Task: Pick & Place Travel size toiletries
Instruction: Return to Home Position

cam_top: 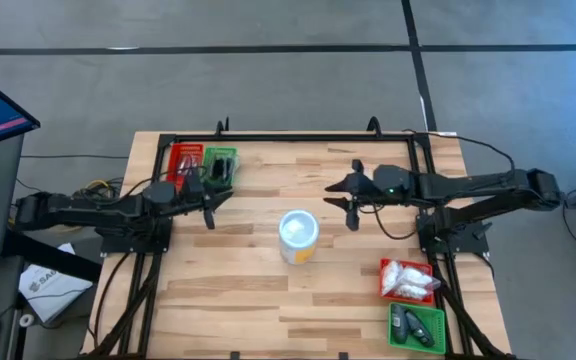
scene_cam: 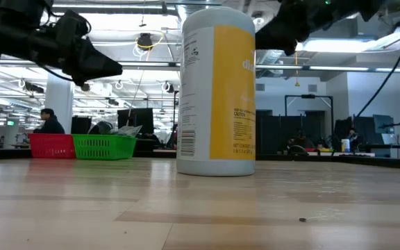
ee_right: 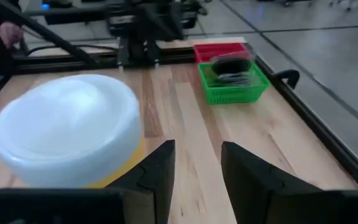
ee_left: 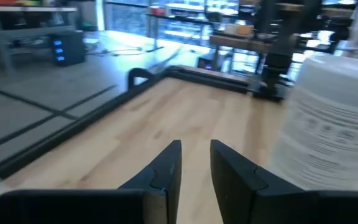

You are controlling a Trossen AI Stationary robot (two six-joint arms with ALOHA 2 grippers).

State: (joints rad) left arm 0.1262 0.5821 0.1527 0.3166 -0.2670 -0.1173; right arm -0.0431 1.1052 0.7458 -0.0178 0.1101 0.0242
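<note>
At the table's (cam_top: pixel 268 290) far-left corner, toiletries (cam_top: pixel 220 166) are found just beside the left gripper (cam_top: pixel 211 200), spread and empty like the farther right gripper (cam_top: pixel 348 193).

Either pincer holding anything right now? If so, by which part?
Nothing is held. The left pincer and right pincer are both open and empty above the table.

Canister (cam_top: pixel 299 236) at centre blocks my straight crossing; table (cam_top: pixel 258 290) bare all round; far trays (cam_top: pixel 220 150), near trays (cam_top: pixel 391 325) fill corners.
</note>
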